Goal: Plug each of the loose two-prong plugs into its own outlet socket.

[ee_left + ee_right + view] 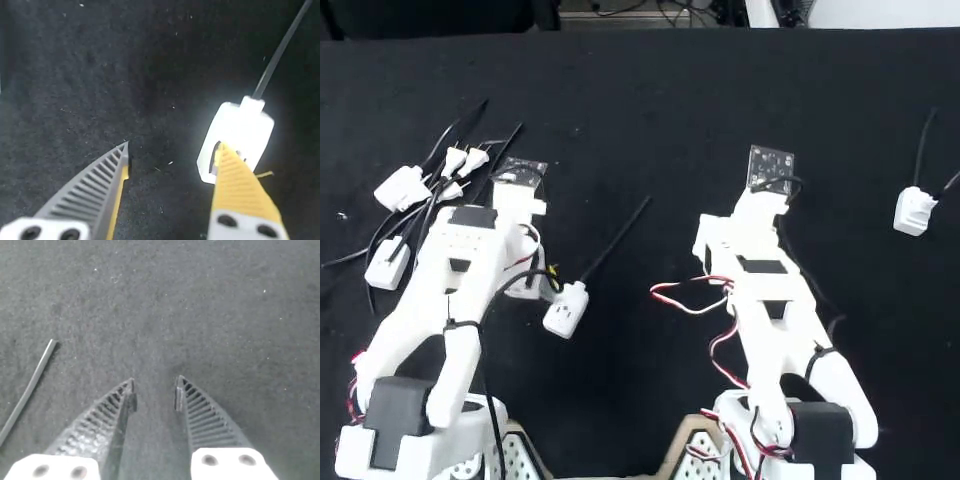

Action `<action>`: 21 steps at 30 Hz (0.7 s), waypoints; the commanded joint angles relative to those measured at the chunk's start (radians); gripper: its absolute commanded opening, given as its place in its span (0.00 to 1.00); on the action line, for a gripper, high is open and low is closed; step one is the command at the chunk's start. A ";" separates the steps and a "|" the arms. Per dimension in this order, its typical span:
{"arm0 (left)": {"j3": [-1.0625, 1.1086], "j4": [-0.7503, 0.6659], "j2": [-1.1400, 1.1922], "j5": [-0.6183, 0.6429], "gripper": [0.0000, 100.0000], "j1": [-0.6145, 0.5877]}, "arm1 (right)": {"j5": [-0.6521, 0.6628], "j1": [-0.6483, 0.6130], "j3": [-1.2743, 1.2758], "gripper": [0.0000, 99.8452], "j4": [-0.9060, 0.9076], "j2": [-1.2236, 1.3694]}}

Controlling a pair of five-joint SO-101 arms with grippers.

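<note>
Left gripper (pixel 172 146) is spread and empty. Its yellow finger (pixel 240 190) overlaps the edge of a socket (pixel 240 131), which lies flat on the cloth (pixel 650 100) beside the left arm.

Plugs (pixel 460 160) sit in the far-left tangle.

Right gripper (pixel 155 380) is narrowly parted, holding nothing.

Next, I think: I'd shift the left gripper sideways until it straddles the socket body, not the cable (pixel 280 50), then close.

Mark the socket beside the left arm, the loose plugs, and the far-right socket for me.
Socket beside left arm (pixel 566 310): high view, centre of its white body.
Loose plugs (pixel 474 159): high view, white body of one plug.
Far-right socket (pixel 914 211): high view, centre of its white block.
</note>
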 commanded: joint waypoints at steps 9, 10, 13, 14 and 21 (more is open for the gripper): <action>0.087 -0.140 -0.006 -0.026 0.26 0.031 | 0.005 -0.032 -0.018 0.12 -0.025 -0.042; 0.084 -0.137 -0.011 -0.026 0.26 0.027 | 0.005 -0.032 -0.018 0.12 -0.025 -0.042; 0.068 -0.132 -0.018 -0.023 0.26 -0.005 | 0.005 -0.032 -0.016 0.12 -0.025 -0.042; 0.056 -0.112 -0.018 -0.023 0.26 -0.016 | 0.005 -0.032 -0.016 0.12 -0.025 -0.042; -0.067 0.097 -0.018 -0.023 0.26 -0.018 | 0.005 -0.032 -0.016 0.12 -0.025 -0.042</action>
